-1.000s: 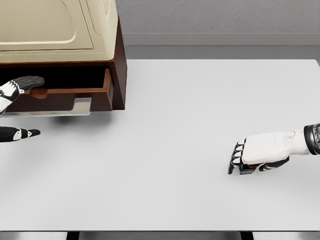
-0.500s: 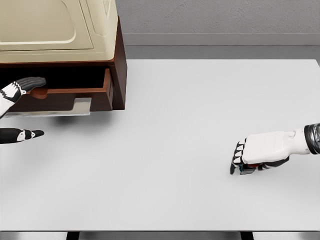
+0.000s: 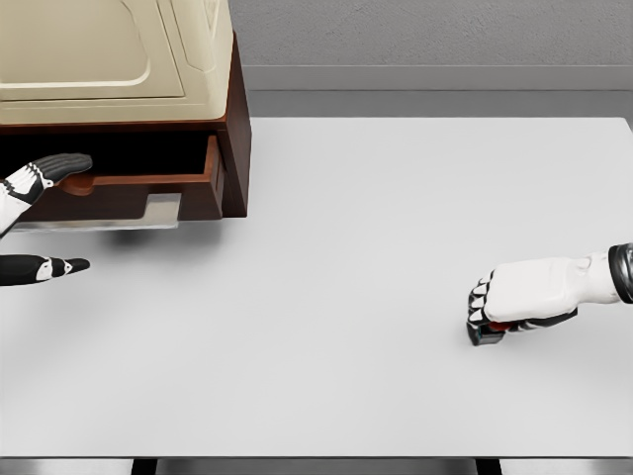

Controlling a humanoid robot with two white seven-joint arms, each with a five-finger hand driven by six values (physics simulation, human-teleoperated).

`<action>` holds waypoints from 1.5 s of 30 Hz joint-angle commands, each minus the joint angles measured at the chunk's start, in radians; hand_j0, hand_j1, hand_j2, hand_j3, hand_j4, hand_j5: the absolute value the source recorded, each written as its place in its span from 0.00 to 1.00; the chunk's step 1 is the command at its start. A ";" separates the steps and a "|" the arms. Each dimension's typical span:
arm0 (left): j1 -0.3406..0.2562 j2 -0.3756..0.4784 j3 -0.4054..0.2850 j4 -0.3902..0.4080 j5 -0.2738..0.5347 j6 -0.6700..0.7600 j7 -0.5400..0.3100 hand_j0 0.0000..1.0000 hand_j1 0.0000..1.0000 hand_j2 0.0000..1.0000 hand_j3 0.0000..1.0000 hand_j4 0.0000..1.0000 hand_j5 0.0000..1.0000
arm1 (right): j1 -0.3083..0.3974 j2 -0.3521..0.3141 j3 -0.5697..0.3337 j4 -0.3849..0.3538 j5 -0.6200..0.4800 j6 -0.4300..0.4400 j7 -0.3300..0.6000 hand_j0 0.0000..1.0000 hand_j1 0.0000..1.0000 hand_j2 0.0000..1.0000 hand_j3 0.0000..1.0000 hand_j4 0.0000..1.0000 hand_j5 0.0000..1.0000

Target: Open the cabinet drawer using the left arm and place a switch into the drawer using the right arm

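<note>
Two hands show in your head view, one at each side of the plain white rectangular worktop point(image 3: 326, 257). Your right hand point(image 3: 529, 297) sits at about four o'clock, its white arm coming in from the right edge, palm down with the fingers point(image 3: 482, 300) curled together over a small dark box-shaped switch point(image 3: 485, 335); only the switch's lower edge peeks out beneath the knuckles, and it lies right at the worktop surface, so you cannot tell whether it is lifted or resting. Your left hand point(image 3: 30, 213) is at nine o'clock, mostly cut off by the picture's edge: one dark-tipped finger reaches toward the upper lip of the reddish-brown wooden drawer point(image 3: 138, 188), another points across the worktop just below it, so the two are spread apart and clamp nothing, though whether the upper tip touches the wood you cannot tell. At ten to eleven o'clock stands the dark brown wooden cabinet point(image 3: 237, 129) with a cream-coloured moulded top panel point(image 3: 109, 49); its drawer is pulled partway out toward you, showing a dark hollow above the front board and a pale grey tab point(image 3: 164, 210) hanging at its lower edge. Switch and drawer lie well apart, across most of the worktop.
</note>
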State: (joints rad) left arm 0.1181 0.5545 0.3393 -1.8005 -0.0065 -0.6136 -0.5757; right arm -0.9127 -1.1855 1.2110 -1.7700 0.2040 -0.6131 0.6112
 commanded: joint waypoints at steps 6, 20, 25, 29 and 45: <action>0.000 -0.001 0.000 0.000 0.008 0.003 0.000 1.00 1.00 1.00 1.00 1.00 1.00 | 0.000 -0.002 -0.004 0.001 -0.006 0.002 0.000 0.32 0.32 0.32 0.32 0.32 0.32; 0.000 -0.001 0.000 0.000 0.008 0.003 0.000 1.00 1.00 1.00 1.00 1.00 1.00 | 0.000 0.017 -0.077 0.003 -0.035 0.002 0.000 0.29 0.29 0.29 0.29 0.29 0.29; 0.000 -0.001 0.000 0.000 0.008 0.003 0.000 1.00 1.00 1.00 1.00 1.00 1.00 | 0.002 0.096 -0.113 0.004 -0.031 0.002 0.000 0.29 0.29 0.29 0.29 0.29 0.29; 0.000 -0.001 0.000 0.000 0.008 0.003 0.000 1.00 1.00 1.00 1.00 1.00 1.00 | 0.000 0.159 -0.129 0.011 -0.031 0.002 0.000 0.29 0.29 0.29 0.29 0.29 0.29; 0.000 -0.001 0.000 0.000 0.010 0.003 0.000 1.00 1.00 1.00 1.00 1.00 1.00 | -0.029 0.331 -0.281 0.050 -0.028 0.002 0.000 0.32 0.32 0.32 0.32 0.32 0.32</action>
State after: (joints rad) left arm 0.1181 0.5526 0.3390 -1.8006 -0.0062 -0.6135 -0.5757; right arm -0.9495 -0.8729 0.9384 -1.7186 0.1834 -0.6150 0.6128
